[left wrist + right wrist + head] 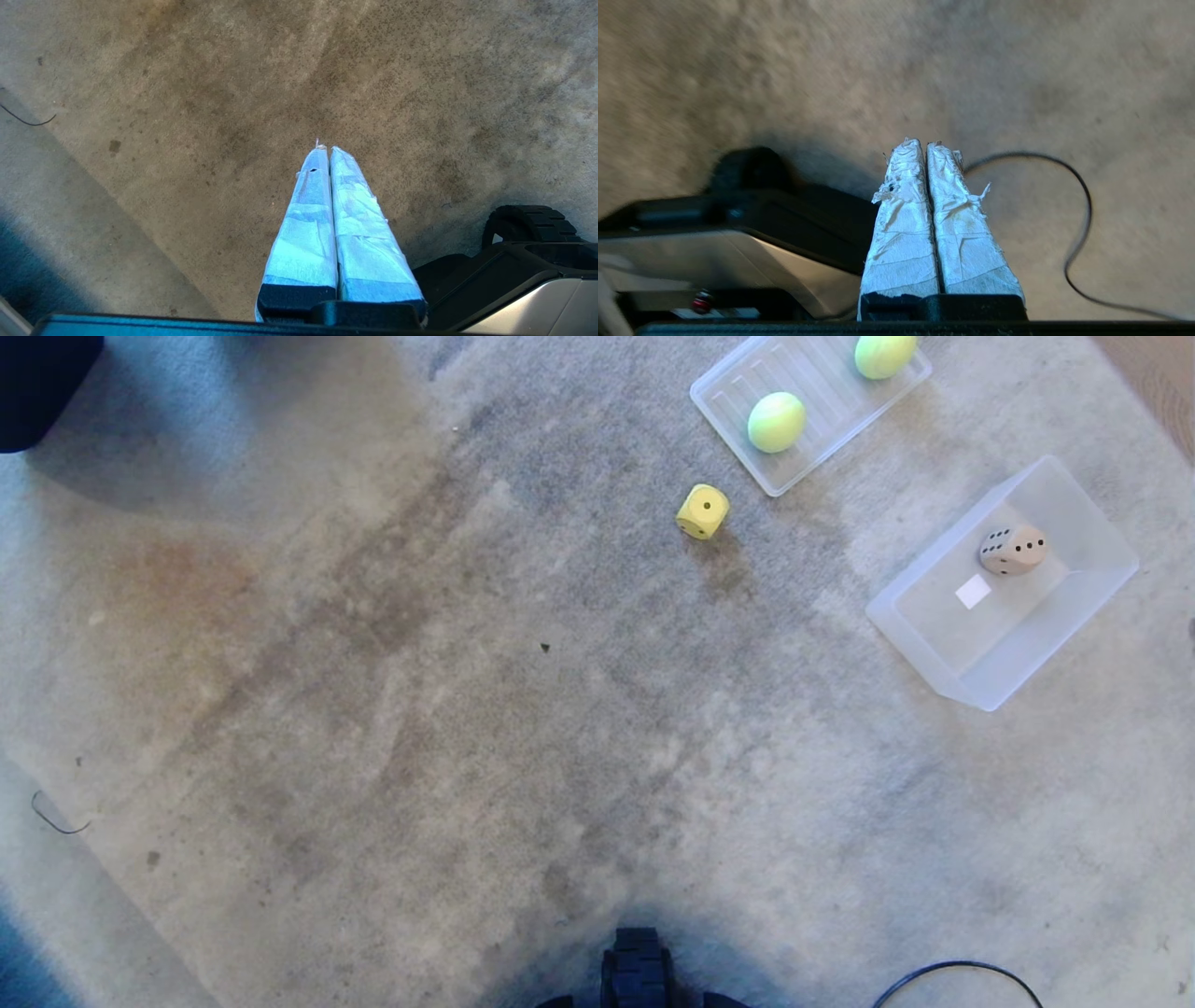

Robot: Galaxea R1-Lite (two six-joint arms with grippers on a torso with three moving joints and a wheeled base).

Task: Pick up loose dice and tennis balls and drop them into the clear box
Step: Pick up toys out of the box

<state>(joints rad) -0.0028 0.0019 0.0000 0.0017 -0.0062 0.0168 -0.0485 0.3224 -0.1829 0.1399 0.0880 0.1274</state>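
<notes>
**Both arms low, one die boxed**

L end effector (325, 151) & R end effector (923, 144): fingers pressed together, empty, over carpet (373, 709) beside base. Further out, yellow die (702, 511) loose on carpet. Tan die (1013, 550) inside clear box (971, 681). Farthest: 2 balls (776, 422) (883, 355) on tray (728, 392).

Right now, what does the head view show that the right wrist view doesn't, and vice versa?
Head view only: the yellow die loose on the carpet, two tennis balls on the flat tray, and the tan die inside the clear box. Neither gripper shows there.

Right wrist view only: the right gripper, shut and empty, hanging over bare floor beside the base.

Both: the stained carpet, the black cable and part of the black base.
</notes>
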